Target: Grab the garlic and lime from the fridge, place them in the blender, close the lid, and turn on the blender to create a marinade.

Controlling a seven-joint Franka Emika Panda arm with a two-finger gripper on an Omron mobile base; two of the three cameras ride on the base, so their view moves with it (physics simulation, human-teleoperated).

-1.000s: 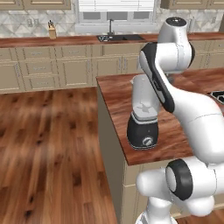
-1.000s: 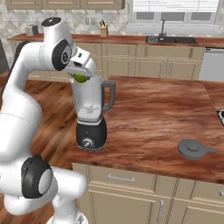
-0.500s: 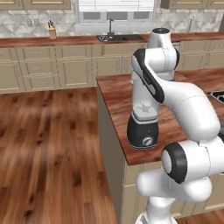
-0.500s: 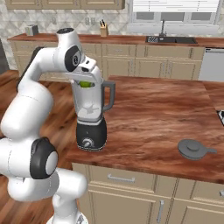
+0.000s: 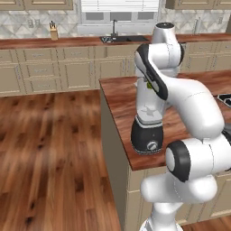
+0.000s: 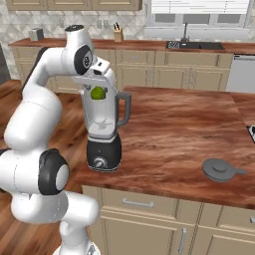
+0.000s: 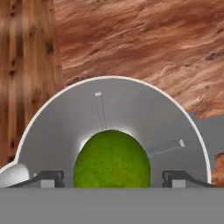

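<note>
Since a second ago the arm's upper joints have swung round above the blender point(image 6: 103, 130) and the jaws have spread a little wider, with the lime point(image 6: 98, 92) let go at the jug's rim and now dropping into the jug. From the hand view the end effector point(image 7: 112, 177) stands released — both dark tips sit clear of the lime point(image 7: 112, 159) on either side, with a gap visible between each tip and the green skin. The lime lies straight ahead along the end effector's axis, inside the jug's round pale rim point(image 7: 65, 89), so it is in the blender rather than in a grip. Whether the garlic is already in the jug I cannot tell. The lid point(image 6: 220, 170) rests on the wooden surface point(image 6: 179, 129), well apart from the blender toward the arm's right — the next reach, I judge, goes that way. No long axis matters on the lid; it is round.
</note>
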